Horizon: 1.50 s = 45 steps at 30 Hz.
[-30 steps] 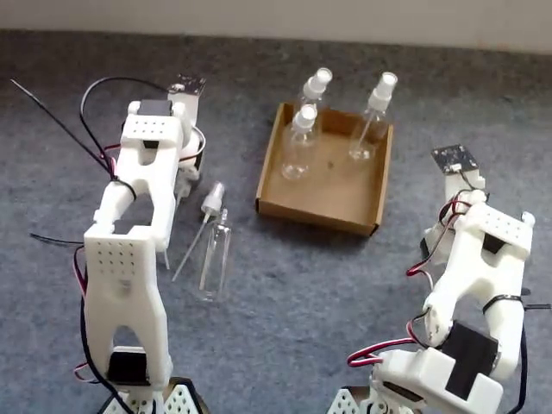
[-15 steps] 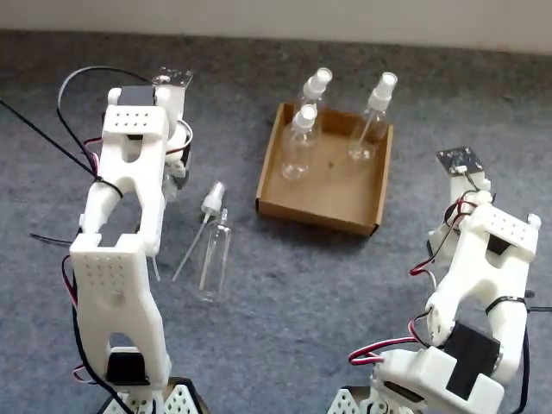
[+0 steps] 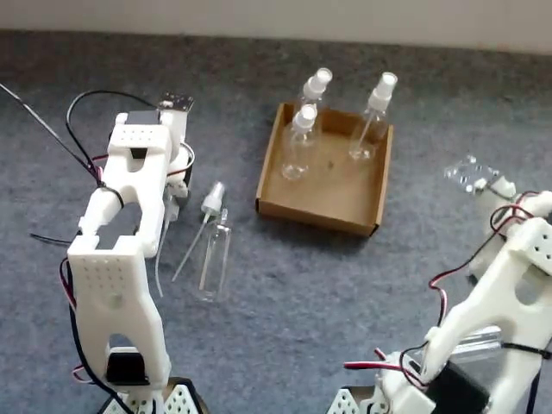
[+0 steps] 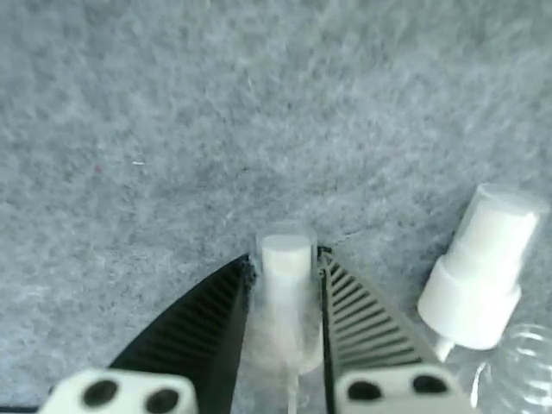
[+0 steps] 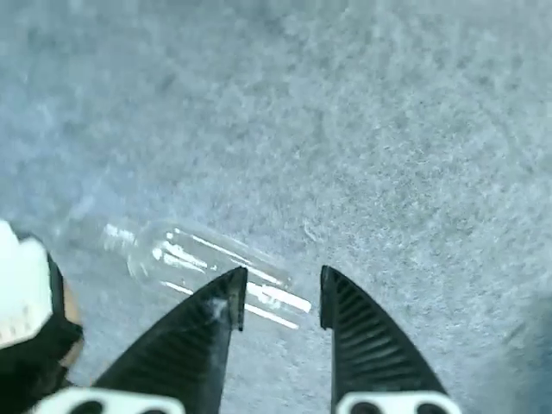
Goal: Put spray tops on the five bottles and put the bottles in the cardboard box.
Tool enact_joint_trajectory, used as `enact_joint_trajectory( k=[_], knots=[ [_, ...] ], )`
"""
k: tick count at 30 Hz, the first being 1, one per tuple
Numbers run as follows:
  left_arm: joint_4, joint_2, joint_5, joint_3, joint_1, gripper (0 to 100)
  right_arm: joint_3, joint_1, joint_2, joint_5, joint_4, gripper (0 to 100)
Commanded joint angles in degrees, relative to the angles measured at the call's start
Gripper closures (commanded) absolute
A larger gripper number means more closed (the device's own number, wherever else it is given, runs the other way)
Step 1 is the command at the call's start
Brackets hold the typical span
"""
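Three bottles wearing spray tops stand upright at the cardboard box. The nearer bottle and the corner bottle are inside it. The rear bottle stands at the far wall, possibly just behind it; from the high view I cannot be sure.

My left gripper is pinching a white spray top between its black fingers. The top's thin dip tube runs along the gray tabletop. Just beside my left gripper a loose spray top lies on the tabletop. Next to that, an uncapped clear bottle lies on its side with its open neck toward the loose top.

My right gripper is spread, fingers apart and holding nothing. It is poised just above a second uncapped bottle, which lies flat on the tabletop.
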Motion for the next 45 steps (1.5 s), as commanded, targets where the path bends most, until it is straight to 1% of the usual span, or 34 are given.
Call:
enact_joint_trajectory(
  k=[1,3,6,8,9,12,16,21,25,29,30,32,37,39,42,45],
  knots=[
    [-1.49,-3.03,0.53,0.13,-0.92,100,1.19,3.12,-4.97,20.84,1.89,83.1],
    [-1.41,-3.03,0.53,0.22,-0.92,100,5.93,4.79,-6.73,28.84,1.71,80.2],
    [-1.41,-2.95,0.53,0.22,-1.01,100,12.44,7.96,-9.54,38.95,1.36,79.6],
    [-1.58,-2.95,0.53,0.22,-1.01,100,16.4,9.89,-11.38,43.69,1.27,79.6],
    [-1.67,-2.95,0.53,0.22,-1.01,100,18.15,10.59,-12.35,44.57,0.4,79.6],
    [-1.67,-2.95,0.53,0.22,-0.92,100,24.84,11.91,-15.25,44.13,-5.41,79.6],
    [-1.67,-2.95,0.53,0.22,-0.92,100,36.0,13.85,-18.59,44.4,-17.19,79.3],
    [-1.67,-2.95,0.53,0.22,-0.92,100,47.96,14.29,-22.11,44.4,-28.79,79.3],
    [-1.67,-2.95,0.53,0.22,-0.92,100,53.93,14.29,-24.92,44.4,-33.36,79.3],
    [-1.76,-2.95,0.53,0.22,-0.92,100,57.8,14.11,-27.74,43.69,-34.68,79.6],
    [-1.76,-2.95,0.53,0.22,-0.92,100,58.42,13.93,-28.53,41.76,-34.68,79.6],
    [-1.76,-2.95,0.53,0.22,-0.92,100,59.56,13.14,-29.93,33.76,-34.68,80.7],
    [-4.31,-2.95,0.53,1.27,-0.57,100,59.03,3.74,-30.9,7.21,-34.77,90.4],
    [-4.57,-2.95,0.53,1.89,-0.66,100,56.84,0.22,-30.81,-0.26,-34.33,91.0],
    [-4.57,-2.95,0.53,3.12,-1.01,100,53.41,-4.26,-30.73,-15.65,-34.33,91.2],
    [-5.45,-2.95,0.53,4.53,-1.01,100,50.24,-6.81,-30.73,-28.31,-34.33,91.5]
  ],
)
